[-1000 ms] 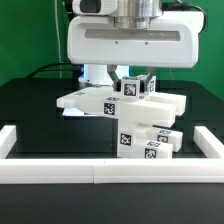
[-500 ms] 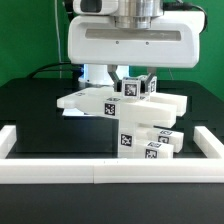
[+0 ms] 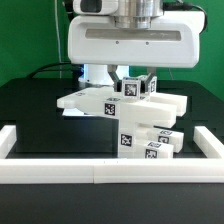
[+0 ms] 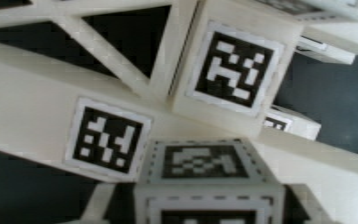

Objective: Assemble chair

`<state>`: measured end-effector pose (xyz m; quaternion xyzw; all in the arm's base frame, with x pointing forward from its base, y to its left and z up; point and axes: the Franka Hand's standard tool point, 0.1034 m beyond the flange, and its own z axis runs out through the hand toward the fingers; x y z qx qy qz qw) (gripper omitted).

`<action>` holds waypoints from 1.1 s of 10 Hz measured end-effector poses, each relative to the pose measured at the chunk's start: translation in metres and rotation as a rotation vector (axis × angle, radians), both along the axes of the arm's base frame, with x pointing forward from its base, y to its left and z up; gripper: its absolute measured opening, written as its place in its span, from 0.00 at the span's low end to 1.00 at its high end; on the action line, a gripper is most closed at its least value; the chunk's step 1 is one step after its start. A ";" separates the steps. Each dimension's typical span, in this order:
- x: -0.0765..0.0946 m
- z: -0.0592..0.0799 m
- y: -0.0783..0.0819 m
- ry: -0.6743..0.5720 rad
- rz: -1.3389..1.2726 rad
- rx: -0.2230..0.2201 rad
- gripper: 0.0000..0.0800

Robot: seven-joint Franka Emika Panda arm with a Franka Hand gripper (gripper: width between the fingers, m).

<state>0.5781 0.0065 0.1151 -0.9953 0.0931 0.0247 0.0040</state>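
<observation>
At the middle of the black table (image 3: pixel 30 110), inside the long white border rails (image 3: pixel 110 173): one partly built chair (image 3: pixel 125 115) of chunky white plastic pieces with black-and-white square tags, flat slab on top, leg blocks stacked beneath.

Small tagged cube (image 3: pixel 131 88): on the slab's upper face, clenched between the two-finger gripper (image 3: pixel 132 86), jaws partly open.

Risks, as judged: cube seating crooked if pushed off-axis; whole stack tipping or sliding under sideways force.

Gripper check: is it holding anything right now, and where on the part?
Yes. The gripper is shut on a small tagged white cube on top of the partly assembled chair, one finger on each side of it.
</observation>
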 end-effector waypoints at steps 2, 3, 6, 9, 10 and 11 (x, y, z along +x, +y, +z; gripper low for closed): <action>0.000 0.000 0.000 0.000 -0.031 -0.002 0.34; 0.000 0.000 0.000 0.001 -0.061 -0.002 0.34; 0.000 0.000 0.000 0.003 -0.259 -0.012 0.34; 0.000 0.000 0.000 0.006 -0.479 -0.022 0.34; 0.000 0.000 0.000 0.008 -0.557 -0.026 0.34; 0.000 0.000 0.000 0.009 -0.630 -0.029 0.34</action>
